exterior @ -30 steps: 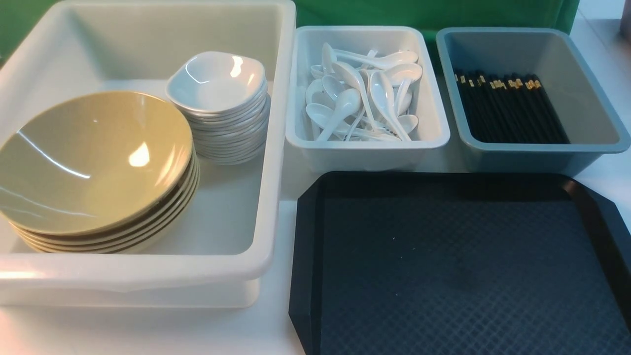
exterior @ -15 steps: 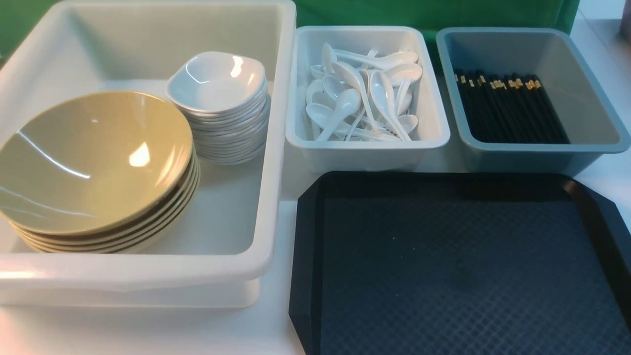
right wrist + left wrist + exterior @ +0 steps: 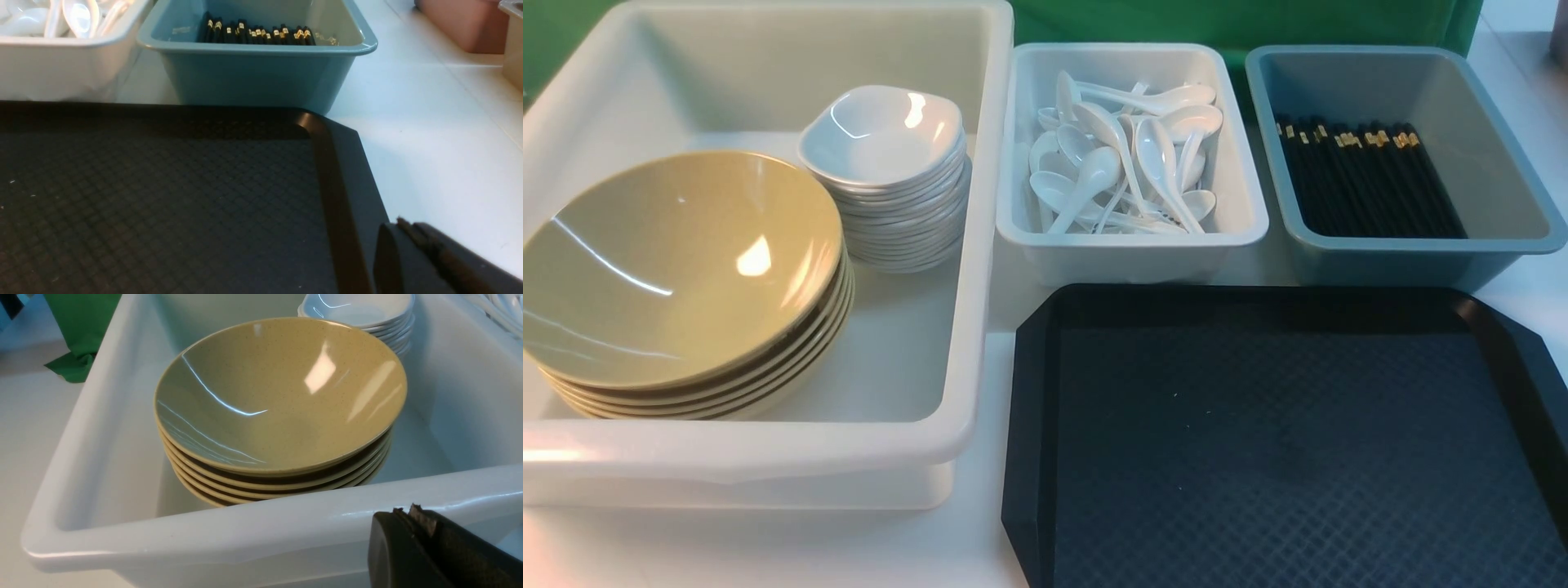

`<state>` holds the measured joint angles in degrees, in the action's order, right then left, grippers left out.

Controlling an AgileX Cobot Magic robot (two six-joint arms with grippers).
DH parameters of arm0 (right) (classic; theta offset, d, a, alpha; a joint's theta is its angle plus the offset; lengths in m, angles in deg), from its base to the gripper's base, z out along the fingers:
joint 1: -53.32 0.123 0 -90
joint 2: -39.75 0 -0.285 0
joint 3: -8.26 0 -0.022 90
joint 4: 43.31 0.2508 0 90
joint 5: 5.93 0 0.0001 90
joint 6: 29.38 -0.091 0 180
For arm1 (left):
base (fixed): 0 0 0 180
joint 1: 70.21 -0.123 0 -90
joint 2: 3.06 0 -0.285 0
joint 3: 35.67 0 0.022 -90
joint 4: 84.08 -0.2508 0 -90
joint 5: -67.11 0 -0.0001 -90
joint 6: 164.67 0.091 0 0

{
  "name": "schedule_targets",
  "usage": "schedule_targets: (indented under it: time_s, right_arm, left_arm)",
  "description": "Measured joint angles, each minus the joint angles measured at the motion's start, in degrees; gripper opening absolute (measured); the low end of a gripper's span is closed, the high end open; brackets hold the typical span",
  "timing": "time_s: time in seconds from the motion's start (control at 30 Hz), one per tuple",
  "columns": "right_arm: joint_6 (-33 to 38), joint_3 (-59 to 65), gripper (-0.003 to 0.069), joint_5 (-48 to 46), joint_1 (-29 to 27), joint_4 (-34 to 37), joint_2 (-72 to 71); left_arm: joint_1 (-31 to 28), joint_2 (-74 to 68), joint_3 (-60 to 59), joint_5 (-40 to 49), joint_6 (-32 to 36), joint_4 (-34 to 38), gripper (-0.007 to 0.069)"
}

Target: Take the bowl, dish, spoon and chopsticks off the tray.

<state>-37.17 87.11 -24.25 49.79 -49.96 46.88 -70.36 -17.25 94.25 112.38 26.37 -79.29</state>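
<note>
Claw positions are out of sight from the front, where the tray (image 3: 1282,441) lies bare on the bench (image 3: 980,539) beside the bowl (image 3: 678,261) and dish (image 3: 882,135) stacked in the large white tub (image 3: 964,327), the spoon (image 3: 1160,159) among others in the small white tub (image 3: 1250,220), and the chopsticks (image 3: 1364,180) in the grey-blue tub (image 3: 1535,229). Left wrist view: left claw (image 3: 412,512) pressed together, empty, outside the large white tub's near wall; right wrist view: right claw (image 3: 404,226) pressed together, empty, over the tray's rim

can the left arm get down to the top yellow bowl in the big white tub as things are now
Probably yes. The top yellow bowl sits uppermost on its stack in the open white tub, with nothing over it. The left claw, shut, is just outside the tub's near wall, so it would have to move forward over that rim first.
</note>
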Motion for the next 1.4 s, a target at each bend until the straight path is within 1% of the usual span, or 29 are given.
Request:
schedule_targets:
  time_s: [0.5, 0.67, 0.7, 0.77, 0.83, 0.97, 1.03, 1.1, 1.23, 1.3, 1.4]
  right_arm:
    - [0.0, 0.0, 0.0045, 0.0, 0.0, 0.0, 0.0]
    - [0.0, 0.0, 0.0051, 0.0, 0.0, 0.0, 0.0]
    - [0.0, 0.0, 0.0052, 0.0, 0.0, 0.0, 0.0]
    - [0.0, 0.0, 0.0056, 0.0, 0.0, 0.0, 0.0]
    - [0.0, 0.0, 0.0058, 0.0, 0.0, 0.0, 0.0]
    - [0.0, 0.0, 0.0061, 0.0, 0.0, 0.0, 0.0]
    - [0.0, 0.0, 0.0062, 0.0, 0.0, 0.0, 0.0]
    - [0.0, 0.0, 0.0064, 0.0, 0.0, 0.0, 0.0]
    - [0.0, 0.0, 0.0069, 0.0, 0.0, 0.0, 0.0]
    - [0.0, 0.0, 0.0071, 0.0, 0.0, 0.0, 0.0]
    - [0.0, 0.0, 0.0078, 0.0, 0.0, 0.0, 0.0]
  left_arm:
    - [0.0, 0.0, -0.1, -0.2, 0.0, 0.0, -0.0011]
    - [0.0, 0.0, -2.2, -1.5, -0.4, 0.4, -0.0011]
    - [0.0, 0.0, -2.8, -3.0, -0.4, 0.7, -0.0011]
    - [-0.2, 0.5, -7.1, -11.4, -0.4, 1.6, -0.0011]
    - [-0.5, 1.1, -9.2, -16.1, -0.4, 1.7, -0.0011]
    - [-3.0, 4.5, -20.0, -31.7, -0.4, 1.7, -0.0011]
    - [-3.9, 5.8, -23.5, -35.4, -0.4, 1.5, -0.0011]
    - [-4.1, 6.7, -25.9, -36.6, -0.4, 1.3, -0.0011]
    - [-4.3, 7.0, -28.5, -36.4, -1.6, 1.1, -0.0011]
    - [-4.2, 7.0, -28.6, -34.8, -2.9, 0.7, -0.0011]
    - [-3.1, 7.0, -28.6, -30.1, -5.0, -0.8, -0.0011]
